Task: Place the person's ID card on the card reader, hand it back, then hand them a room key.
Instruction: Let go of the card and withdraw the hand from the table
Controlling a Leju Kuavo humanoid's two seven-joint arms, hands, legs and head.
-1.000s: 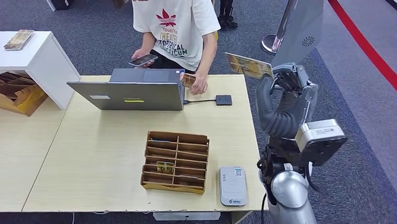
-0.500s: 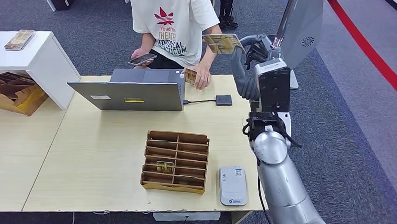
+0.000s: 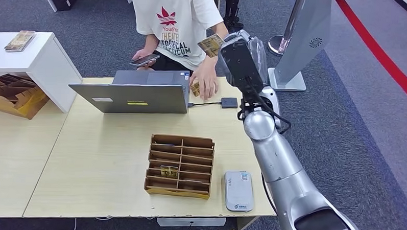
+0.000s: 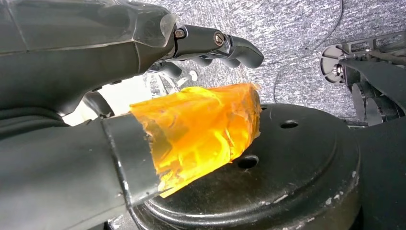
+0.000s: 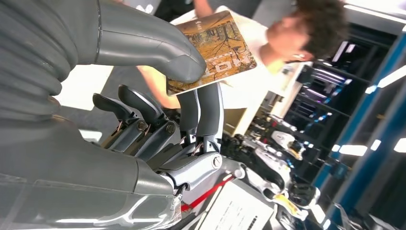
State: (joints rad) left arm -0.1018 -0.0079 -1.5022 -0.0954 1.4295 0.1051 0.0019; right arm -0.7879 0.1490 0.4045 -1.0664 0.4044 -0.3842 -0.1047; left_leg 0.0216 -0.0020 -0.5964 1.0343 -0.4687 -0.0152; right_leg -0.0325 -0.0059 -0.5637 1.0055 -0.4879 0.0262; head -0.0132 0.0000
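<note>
Room key card (image 5: 218, 50), printed with a brown tree picture, is pinched between the right hand's (image 5: 158, 91) thumb and fingers, raised above the far table (image 3: 103, 157) edge before the person (image 3: 176, 27). Nearer sit the laptop (image 3: 133, 96), wooden slot tray (image 3: 179, 165) and card reader (image 3: 238, 190). Left hand (image 4: 143, 72) hangs holding nothing, fingers apart.

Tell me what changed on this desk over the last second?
The right hand swung the card it pinches leftward from beside the desk toward the person, whose hand stayed beside the laptop. The laptop, wooden organizer and card reader stayed put.
</note>
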